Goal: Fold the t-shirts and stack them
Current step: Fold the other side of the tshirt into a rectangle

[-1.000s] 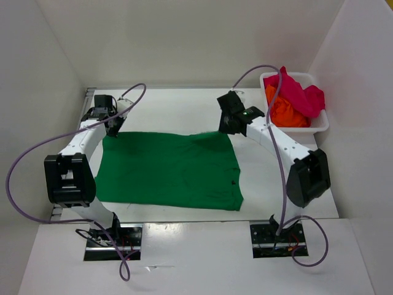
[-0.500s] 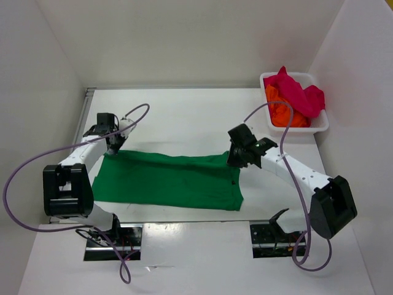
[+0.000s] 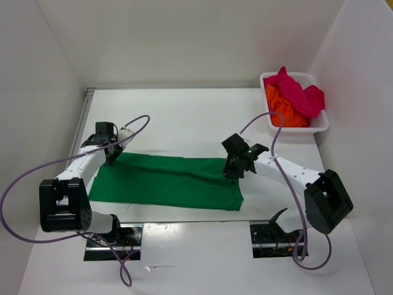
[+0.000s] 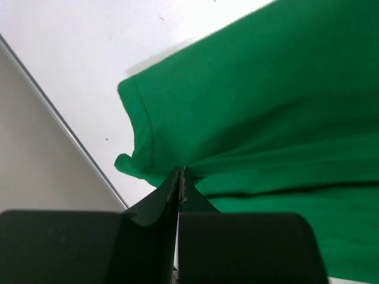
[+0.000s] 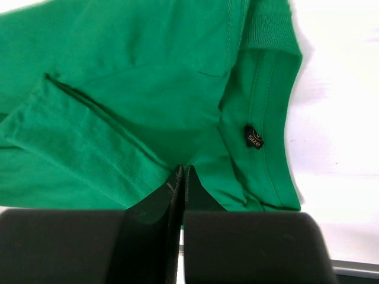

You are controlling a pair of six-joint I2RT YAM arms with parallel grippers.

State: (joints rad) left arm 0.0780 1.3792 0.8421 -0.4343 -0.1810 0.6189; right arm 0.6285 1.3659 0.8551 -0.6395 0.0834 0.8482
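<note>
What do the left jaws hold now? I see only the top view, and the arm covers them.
Observer: In the left wrist view, the left jaws are shut on a pinch of the green t-shirt, beside its hem.
Operator: And the right jaws?
Observer: Shut too, pinching a fold of the same shirt.
Operator: Which end is that?
Observer: The neck end; a black label reading "size" lies near the tips.
</note>
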